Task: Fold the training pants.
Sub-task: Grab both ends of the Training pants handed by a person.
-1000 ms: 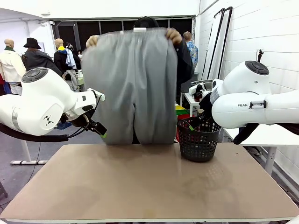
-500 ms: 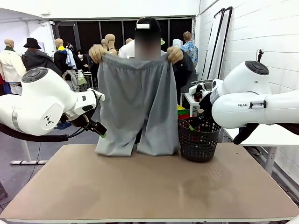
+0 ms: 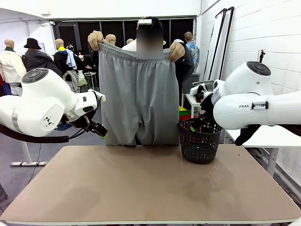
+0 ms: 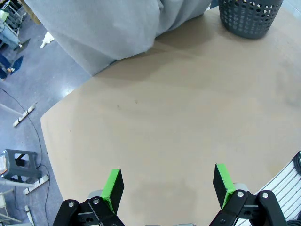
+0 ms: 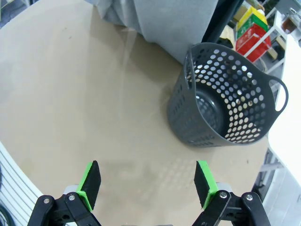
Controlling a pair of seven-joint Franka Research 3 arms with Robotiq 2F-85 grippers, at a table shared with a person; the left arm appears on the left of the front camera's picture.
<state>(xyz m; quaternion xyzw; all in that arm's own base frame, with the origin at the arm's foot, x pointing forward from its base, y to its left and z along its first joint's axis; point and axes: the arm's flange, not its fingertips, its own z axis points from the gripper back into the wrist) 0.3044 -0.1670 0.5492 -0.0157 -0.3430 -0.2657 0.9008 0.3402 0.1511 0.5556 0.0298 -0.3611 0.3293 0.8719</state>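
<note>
The left arm (image 3: 40, 106) reached in from the left edge, above the left part of the table (image 3: 141, 188). The left gripper (image 4: 167, 184) hovered over the bare tan tabletop with its green pads (image 4: 113, 184) wide apart and nothing between them.

Past it, at the far side of the table, a person held the training pants (image 3: 138, 94) up by the gathered waistband. One hand (image 3: 96, 39) gripped the waistband's left corner and the other hand (image 3: 177, 50) its right corner. The light-grey pants hung full length in front of the person, both legs side by side. The leg ends came down to the table's far edge; whether they touched it could not be told. In the left wrist view the pants (image 4: 108, 28) draped down at that far edge.

Just right of the pants, a black mesh basket (image 3: 201, 141) stood upright on the table near the far right corner.

The right arm (image 3: 254, 103) came in from the right, in front of the basket. The right gripper (image 5: 146, 182) hung above the table, near the basket (image 5: 221, 108), with its pads (image 5: 89, 181) spread wide and empty.
</note>
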